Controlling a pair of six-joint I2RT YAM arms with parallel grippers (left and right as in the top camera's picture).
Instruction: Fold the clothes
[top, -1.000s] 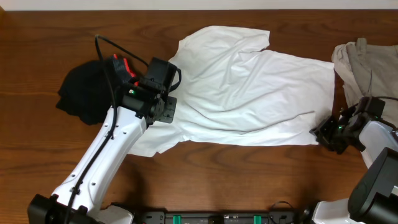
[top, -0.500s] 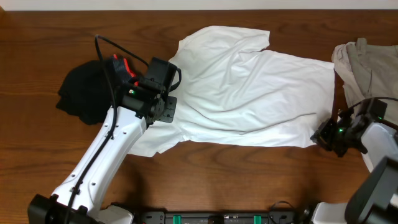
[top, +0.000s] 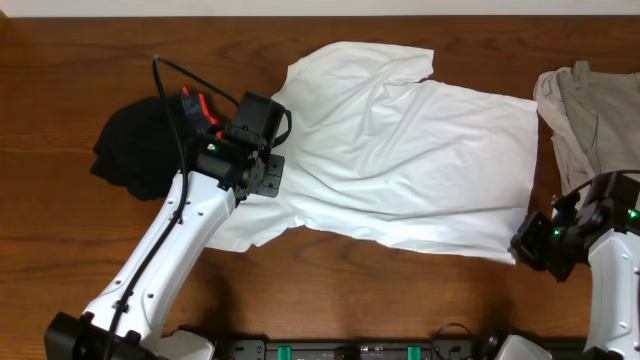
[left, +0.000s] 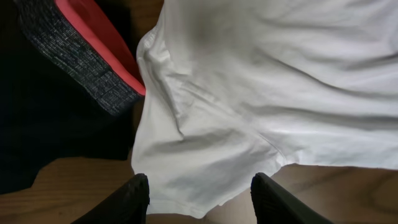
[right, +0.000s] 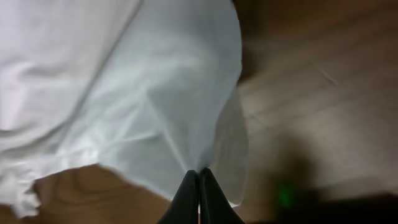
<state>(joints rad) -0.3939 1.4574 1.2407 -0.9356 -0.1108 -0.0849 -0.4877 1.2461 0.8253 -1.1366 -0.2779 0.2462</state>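
The clothes, a large white T-shirt (top: 400, 150), lie spread across the middle of the table. My right gripper (top: 519, 244) is shut on the shirt's front right corner, and the right wrist view shows the thin white fabric (right: 161, 106) pinched between the closed fingers and lifted off the wood. My left gripper (top: 262, 185) hangs open over the shirt's left sleeve (left: 205, 168), with its two fingertips (left: 138, 193) standing apart above the sleeve's edge and nothing between them.
A black garment with an orange-and-grey waistband (top: 150, 145) lies at the left beside the shirt; its waistband (left: 93, 56) nearly touches the sleeve. A beige-khaki garment (top: 590, 110) lies at the right rear. Bare wood runs along the front.
My right gripper has shut on the shirt's front right corner and drawn it toward the front edge. The left arm has not moved.
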